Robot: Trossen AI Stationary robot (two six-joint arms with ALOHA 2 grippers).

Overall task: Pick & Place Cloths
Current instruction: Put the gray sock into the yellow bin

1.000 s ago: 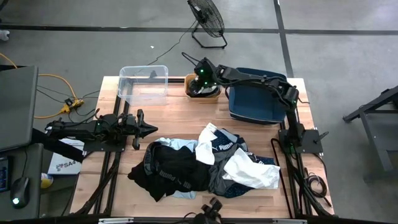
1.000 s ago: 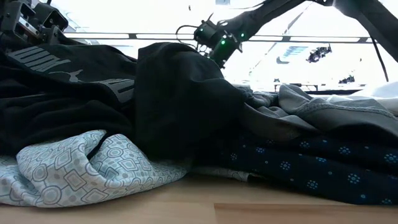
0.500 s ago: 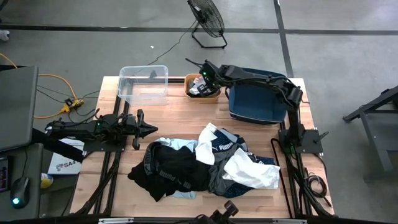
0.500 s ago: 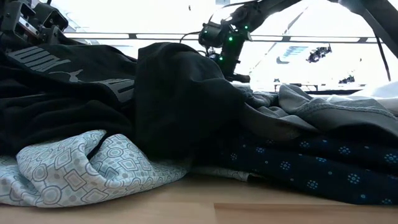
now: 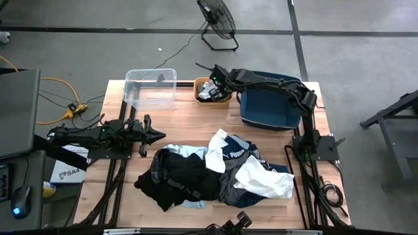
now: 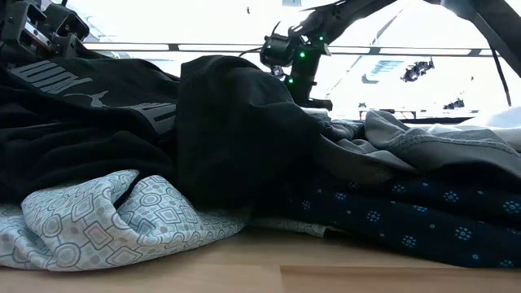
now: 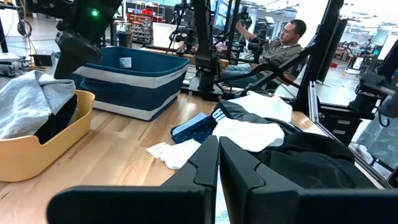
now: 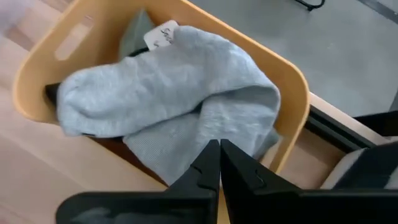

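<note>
Right gripper [image 8: 219, 163] newly shut above binned grey cloth [image 8: 168, 93].

Orange bin [image 8: 292, 87] partly cropped

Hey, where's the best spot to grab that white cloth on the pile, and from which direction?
Probably pinch the raised fold of the white cloth, coming straight down from above. It lies on top at the pile's right end, nearest the right gripper, which is shut over the orange bin. Its bunched ridge gives the fingers something to close on without catching the navy dotted cloth beside it.
</note>
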